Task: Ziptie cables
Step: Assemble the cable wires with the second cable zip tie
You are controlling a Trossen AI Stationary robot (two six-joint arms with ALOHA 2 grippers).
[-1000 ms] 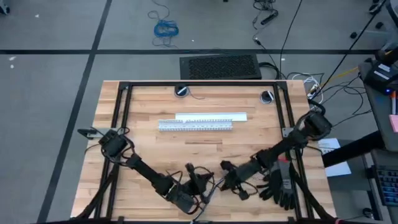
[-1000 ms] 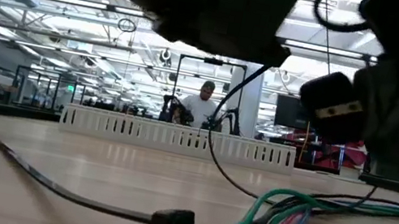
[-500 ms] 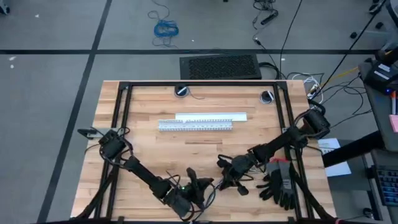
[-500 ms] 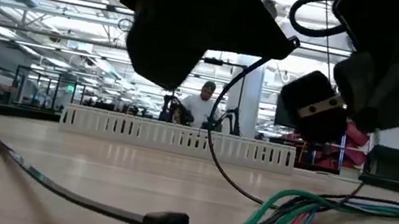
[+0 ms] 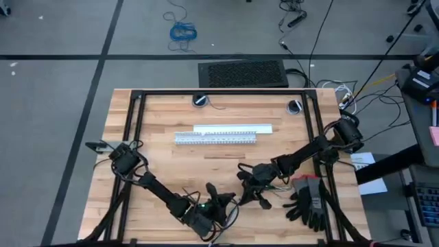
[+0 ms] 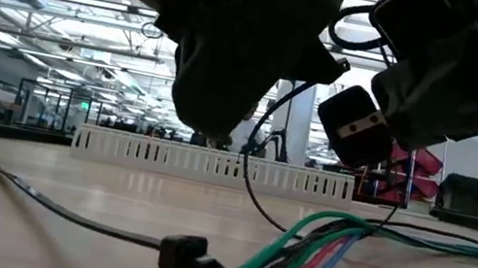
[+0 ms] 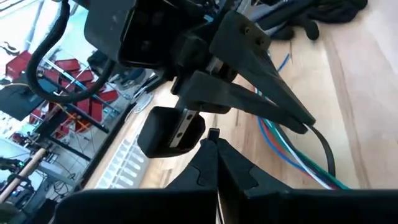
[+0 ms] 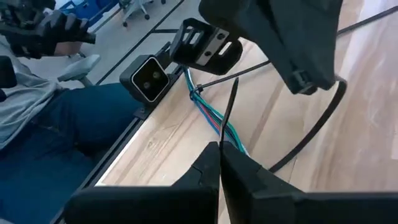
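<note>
both hands [image 5: 221,201] [image 5: 248,194] pinched closed over the cables [image 6: 317,251].

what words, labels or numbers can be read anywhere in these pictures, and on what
No text can be read in any view.
The white sheet of paper beside the table's right edge in the high view: any print is too small to read.
The black wrist camera block near the bundle of thin blue, green and red wires: no legible marking.

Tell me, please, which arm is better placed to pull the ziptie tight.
Probably the right: the right gripper is shut on the ziptie tail running to the cables; the left gripper sits alongside.
</note>
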